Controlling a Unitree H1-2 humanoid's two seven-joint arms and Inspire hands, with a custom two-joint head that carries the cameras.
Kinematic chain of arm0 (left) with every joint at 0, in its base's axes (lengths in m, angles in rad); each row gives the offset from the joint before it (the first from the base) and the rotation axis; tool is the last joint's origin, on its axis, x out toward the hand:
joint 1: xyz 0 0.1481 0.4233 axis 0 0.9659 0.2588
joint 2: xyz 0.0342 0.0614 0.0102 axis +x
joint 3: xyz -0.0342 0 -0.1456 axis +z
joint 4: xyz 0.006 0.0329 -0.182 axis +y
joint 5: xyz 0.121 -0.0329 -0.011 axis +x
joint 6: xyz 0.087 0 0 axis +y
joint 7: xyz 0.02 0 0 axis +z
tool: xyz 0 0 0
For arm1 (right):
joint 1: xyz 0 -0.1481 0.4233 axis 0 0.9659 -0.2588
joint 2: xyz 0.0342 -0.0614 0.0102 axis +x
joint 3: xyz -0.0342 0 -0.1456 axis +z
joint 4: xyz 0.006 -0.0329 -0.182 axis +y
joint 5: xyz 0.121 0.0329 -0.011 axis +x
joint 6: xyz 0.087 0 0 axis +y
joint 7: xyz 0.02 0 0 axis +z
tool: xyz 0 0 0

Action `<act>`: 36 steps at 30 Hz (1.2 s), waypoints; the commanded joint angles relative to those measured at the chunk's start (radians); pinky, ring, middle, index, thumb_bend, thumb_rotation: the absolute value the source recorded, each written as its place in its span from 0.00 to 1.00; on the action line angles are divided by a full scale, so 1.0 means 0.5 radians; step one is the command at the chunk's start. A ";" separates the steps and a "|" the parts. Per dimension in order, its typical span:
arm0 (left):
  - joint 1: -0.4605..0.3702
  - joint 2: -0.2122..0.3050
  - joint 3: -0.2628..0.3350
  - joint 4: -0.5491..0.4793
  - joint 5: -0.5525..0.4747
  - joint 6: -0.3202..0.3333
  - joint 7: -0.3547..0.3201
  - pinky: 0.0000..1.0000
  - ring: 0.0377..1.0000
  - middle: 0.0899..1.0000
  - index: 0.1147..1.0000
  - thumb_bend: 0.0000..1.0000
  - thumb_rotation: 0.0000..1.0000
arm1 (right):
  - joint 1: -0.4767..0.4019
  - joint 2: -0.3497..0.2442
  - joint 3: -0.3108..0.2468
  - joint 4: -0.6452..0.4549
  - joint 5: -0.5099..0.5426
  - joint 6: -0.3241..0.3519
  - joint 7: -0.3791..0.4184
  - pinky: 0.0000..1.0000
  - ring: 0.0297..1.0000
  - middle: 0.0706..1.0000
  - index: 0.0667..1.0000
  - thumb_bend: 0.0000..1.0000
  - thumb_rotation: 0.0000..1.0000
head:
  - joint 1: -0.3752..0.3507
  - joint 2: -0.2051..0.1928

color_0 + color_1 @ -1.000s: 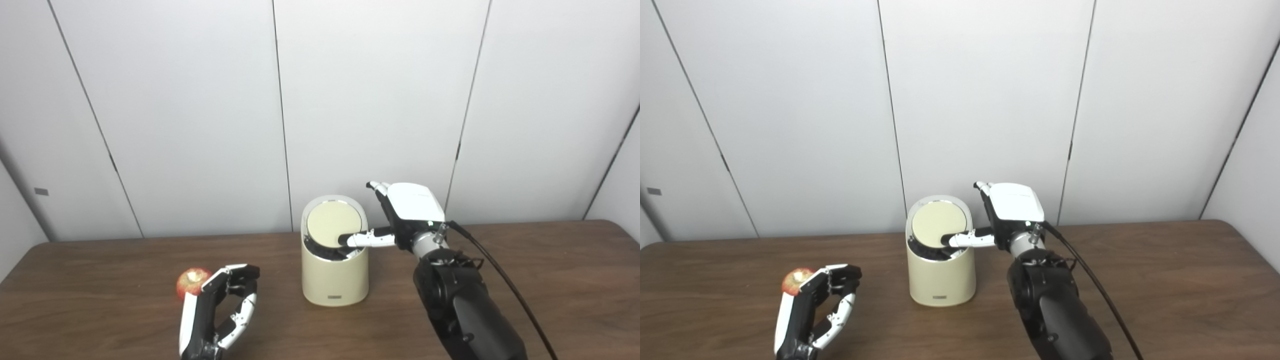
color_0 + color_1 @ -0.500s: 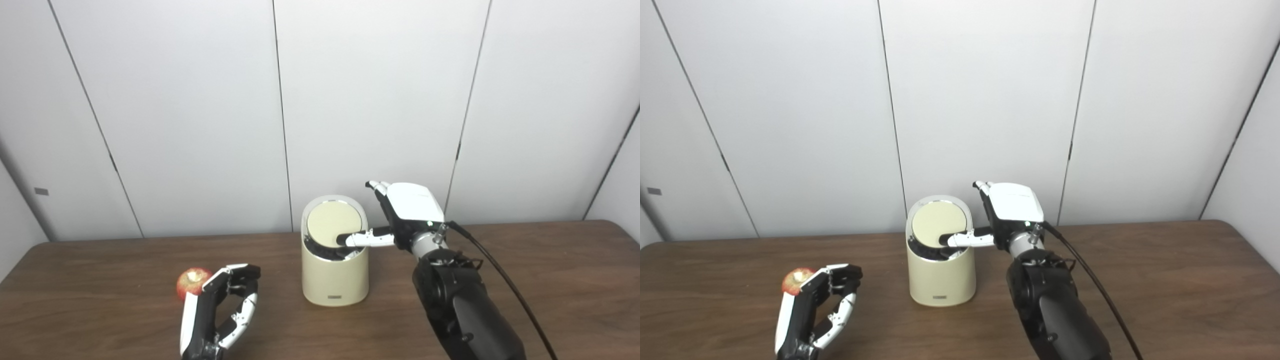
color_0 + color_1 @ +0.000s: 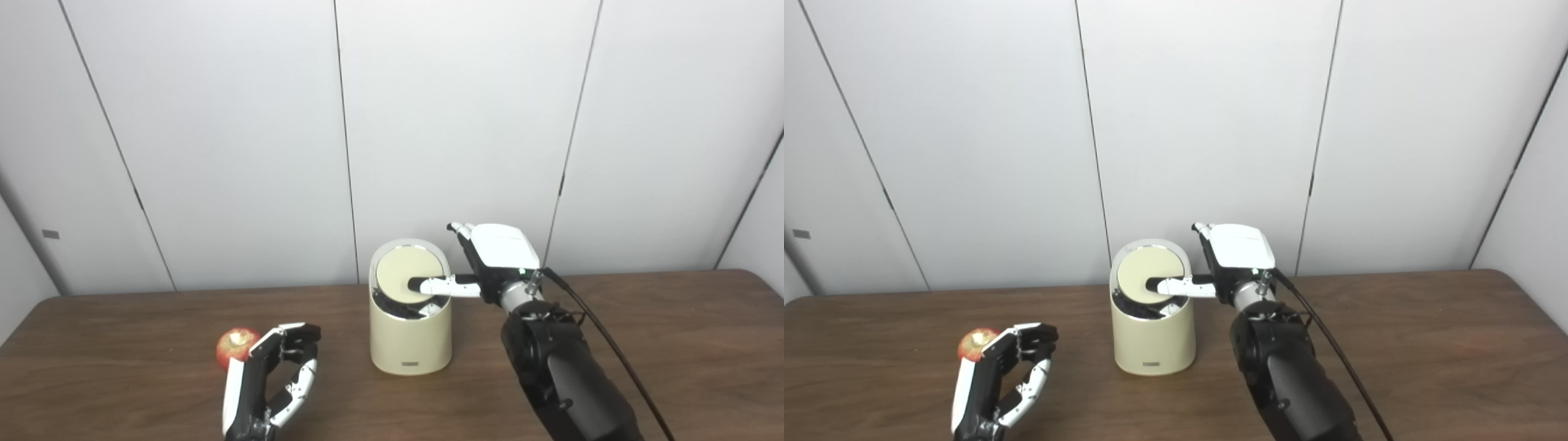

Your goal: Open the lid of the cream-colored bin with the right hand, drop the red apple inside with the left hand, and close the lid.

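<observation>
The cream-colored bin (image 3: 409, 343) stands mid-table, its round lid (image 3: 405, 274) tilted up toward the wall, with a shiny dark rim at its front. My right hand (image 3: 490, 260) is just right of the bin's top, fingers apart and holding nothing; its thumb (image 3: 436, 285) lies across the lid's lower right part. The red apple (image 3: 234, 345) rests on the table to the left. My left hand (image 3: 272, 378) is open, right beside the apple and slightly nearer to me, fingers curled loosely around nothing.
The brown wooden table (image 3: 674, 367) runs across the view, backed by a white panelled wall (image 3: 465, 122). A black cable (image 3: 606, 349) trails from my right wrist down the right forearm.
My right hand has shifted slightly left and up, so the thumb reaches further across the lid. The left hand and the apple have barely moved.
</observation>
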 commanded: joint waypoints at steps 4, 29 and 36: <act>0.059 -0.048 -0.033 0.047 0.024 -0.004 0.015 0.54 0.59 0.60 0.58 0.24 0.24 | -0.135 0.029 0.008 0.009 -0.032 0.009 -0.024 0.86 0.91 0.92 0.92 0.90 0.97 | 0.002 0.002; 0.060 -0.041 -0.039 0.026 0.044 0.010 0.025 0.53 0.59 0.60 0.58 0.25 0.24 | -0.114 0.044 0.090 0.112 -0.094 0.008 -0.129 0.85 0.91 0.92 0.91 1.00 0.35 | -0.010 0.026; 0.054 -0.041 -0.038 0.041 0.052 -0.003 0.037 0.53 0.58 0.59 0.57 0.25 0.25 | -0.100 0.047 0.067 0.077 -0.097 0.010 -0.136 0.83 0.89 0.91 0.90 0.89 0.74 | -0.011 0.023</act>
